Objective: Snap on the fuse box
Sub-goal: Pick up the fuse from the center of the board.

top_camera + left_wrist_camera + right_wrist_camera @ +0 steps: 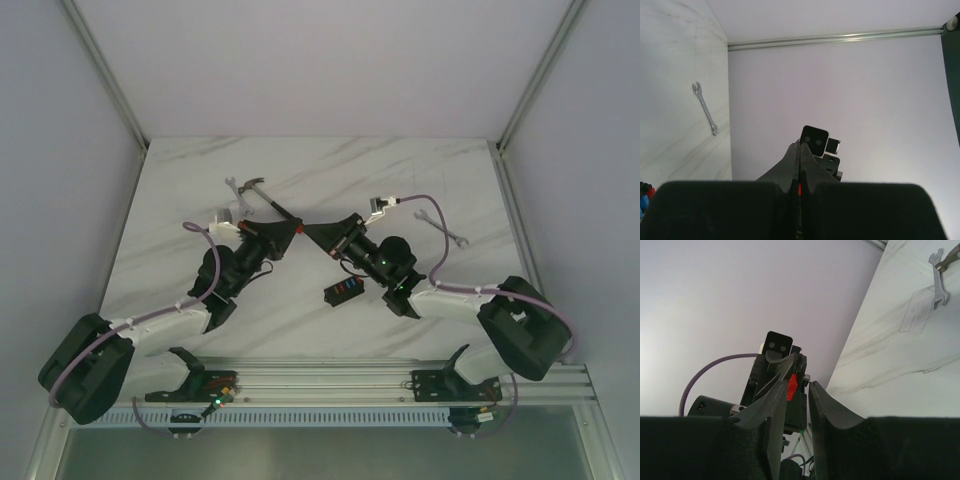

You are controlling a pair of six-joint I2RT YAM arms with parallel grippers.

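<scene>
The fuse box [342, 291], a small black block with blue and red pieces, lies on the marble table under the right arm, apart from both grippers. Both grippers meet tip to tip above the middle of the table. My left gripper [297, 229] [800, 146] is shut on a tiny red fuse [799, 189] [791, 388]. My right gripper [311, 231] [799, 385] stands open, its jaws a narrow gap apart on either side of that fuse and of the left fingertips [796, 365]. The fuse lies close against one right finger.
A black-handled hammer [268, 200] and a wrench [232, 184] [938, 285] lie at the back left, with a clear plastic piece [917, 310] beside them. A second wrench [443, 228] [705, 107] lies at the right. Walls enclose the table.
</scene>
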